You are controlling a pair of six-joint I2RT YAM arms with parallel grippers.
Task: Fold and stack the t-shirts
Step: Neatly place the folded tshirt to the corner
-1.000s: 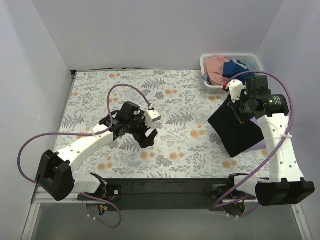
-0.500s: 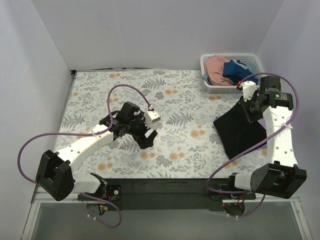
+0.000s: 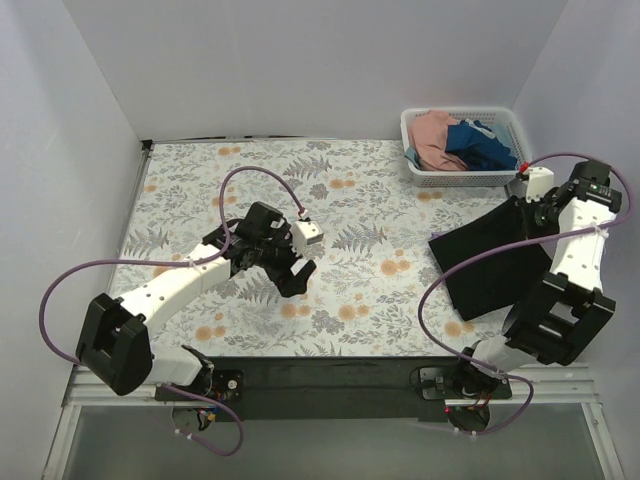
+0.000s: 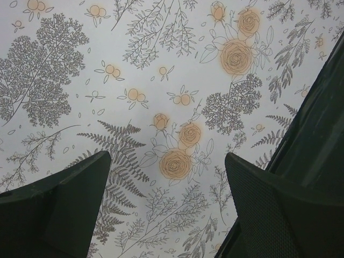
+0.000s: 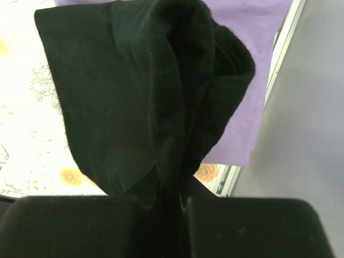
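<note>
My right gripper (image 3: 525, 205) is shut on one edge of the black t-shirt (image 3: 490, 260), at the table's right side. The shirt slopes from the grip down to the tablecloth. In the right wrist view the black cloth (image 5: 123, 97) bunches into the shut right gripper (image 5: 172, 207), and a lavender t-shirt (image 5: 252, 64) lies flat beneath it by the table's edge. A corner of that lavender shirt (image 3: 458, 328) peeks out near the front. My left gripper (image 3: 297, 277) hovers open over the middle-left of the table, with nothing but the floral cloth showing between its fingers (image 4: 59, 204).
A white lattice basket (image 3: 420, 175) stands at the back right, holding a pink t-shirt (image 3: 432, 135) and a dark blue one (image 3: 480, 140). The right wall runs close behind the right arm. The table's metal front-right edge (image 5: 228, 180) lies just past the lavender shirt.
The right arm has swung out toward the right wall, pulling the black t-shirt's held edge rightward and stretching the cloth. The left arm has barely moved.
</note>
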